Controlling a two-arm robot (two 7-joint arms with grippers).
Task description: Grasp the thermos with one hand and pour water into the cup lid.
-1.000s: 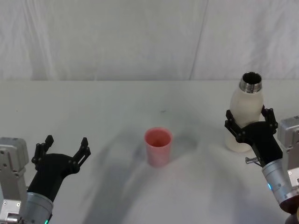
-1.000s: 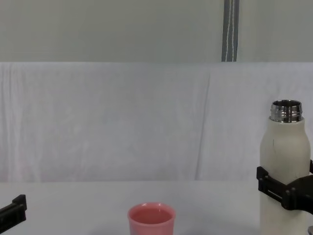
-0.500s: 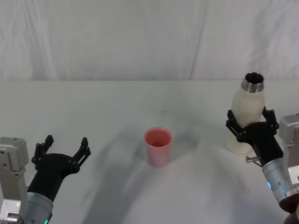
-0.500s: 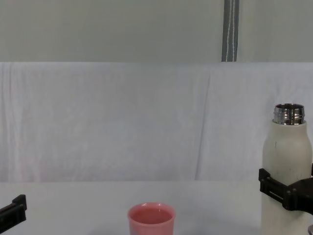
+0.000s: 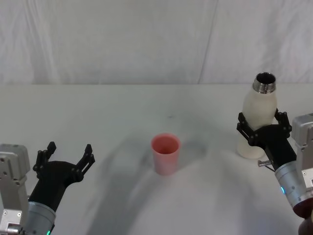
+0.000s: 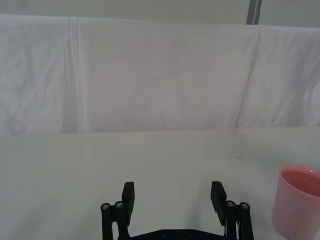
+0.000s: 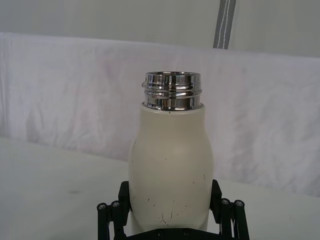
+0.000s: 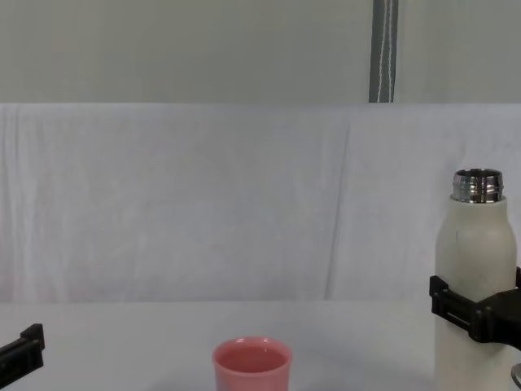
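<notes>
Since a moment ago the thermos (image 5: 258, 119) has shifted a bit, upright on the table (image 5: 122, 112), well to the right of the cup lid (image 5: 165, 153); the right gripper (image 5: 259, 128) has its fingers closed around the bottle's middle; the left gripper (image 5: 66, 155) waits wide open and empty, left of the cup lid; I think a loose hold could let the smooth bottle slip when tipped, or water could miss the little cup.
</notes>
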